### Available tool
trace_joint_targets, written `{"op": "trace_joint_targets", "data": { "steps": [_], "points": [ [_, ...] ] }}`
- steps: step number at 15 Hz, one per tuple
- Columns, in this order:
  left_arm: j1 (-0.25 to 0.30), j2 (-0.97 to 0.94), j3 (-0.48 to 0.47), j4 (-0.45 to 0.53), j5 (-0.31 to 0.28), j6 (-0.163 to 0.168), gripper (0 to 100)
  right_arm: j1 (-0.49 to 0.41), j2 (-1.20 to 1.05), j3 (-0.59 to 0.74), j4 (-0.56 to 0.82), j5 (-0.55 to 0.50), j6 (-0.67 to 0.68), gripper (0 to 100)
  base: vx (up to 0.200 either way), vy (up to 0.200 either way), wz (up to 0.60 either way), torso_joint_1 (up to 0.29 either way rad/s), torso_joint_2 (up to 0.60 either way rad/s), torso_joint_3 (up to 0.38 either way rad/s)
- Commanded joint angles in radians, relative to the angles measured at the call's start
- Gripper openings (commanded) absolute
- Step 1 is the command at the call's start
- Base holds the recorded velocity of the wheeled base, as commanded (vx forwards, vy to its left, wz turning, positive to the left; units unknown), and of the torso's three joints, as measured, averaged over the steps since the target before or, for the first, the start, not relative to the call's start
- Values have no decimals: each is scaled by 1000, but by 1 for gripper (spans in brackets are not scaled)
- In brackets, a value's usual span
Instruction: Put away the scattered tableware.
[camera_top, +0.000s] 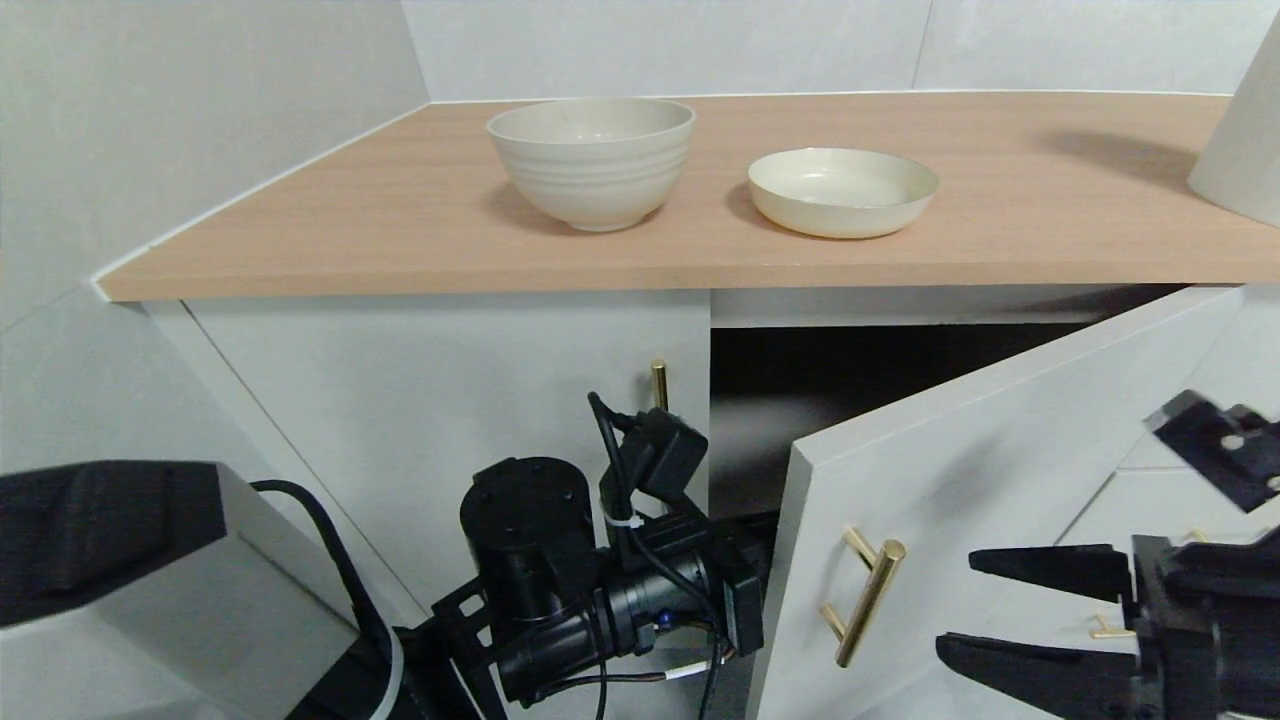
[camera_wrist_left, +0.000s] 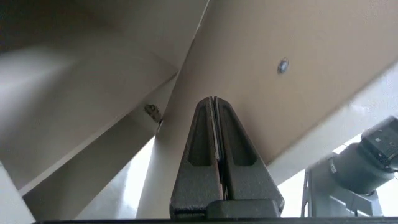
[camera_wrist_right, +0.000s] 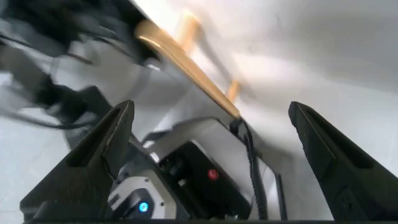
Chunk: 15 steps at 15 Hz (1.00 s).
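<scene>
The right end effector (camera_top: 955, 603) hangs in front of the door (camera_top: 1000, 460), on its outer face. Its two fingers are spread wide, with nothing between them. The tips point at the door's gold handle (camera_top: 865, 600) and stop just beside it, on the side away from the door's free edge. They are neither around it nor touching it. In the right wrist view the handle (camera_wrist_right: 186, 68) runs across the door above and between the spread fingers (camera_wrist_right: 106, 149).

The left end effector (camera_wrist_left: 214, 99) is behind the door. Its fingers are almost closed and seem to pinch something thin. They point along the door's pale inner face, close under a small screw (camera_wrist_left: 283, 65); I cannot tell whether the tips touch the panel. In the head view the left arm's wrist (camera_top: 640, 590) sits low at the door's free edge and reaches into the gap between the door and the dark opening of the cabinet (camera_top: 860, 370).

The door stands partly open, swung out toward the robot.

Both pieces of tableware stand on the wooden surface (camera_top: 400, 220) above the door. The deep ribbed bowl (camera_top: 592, 160) is upright, above and to the left of the door's free edge. The shallow dish (camera_top: 842, 190) stands almost straight above that edge, near the bowl but apart from it. Far to the right of the door's top, a white object (camera_top: 1240, 150) stands at the end of the surface.
</scene>
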Motion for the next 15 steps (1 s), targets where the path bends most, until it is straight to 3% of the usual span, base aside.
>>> {"op": "trace_joint_targets", "data": {
  "steps": [1,4,6,8,12,15],
  "points": [
    [-6,-15,-2,0,7,-1,0,2,-115,-34,25,6,-17,100,0,0,0,0,0,0],
    [-6,-64,14,37,5,-1,0,16,-112,-29,28,8,-34,100,0,0,0,0,0,0],
    [-14,-103,14,112,-6,-1,0,36,-110,-28,48,8,-37,100,0,0,0,0,0,0],
    [-15,-92,9,115,-10,-1,0,36,-110,-28,48,8,-37,100,0,0,0,0,0,0],
    [-15,-52,-28,127,-19,-2,0,36,-110,-23,63,6,-67,100,-200,0,0,5,1,0],
    [-15,-17,-95,197,-22,-2,0,36,-113,-23,65,6,-67,100,-133,0,0,-3,2,5]
  ]
}}
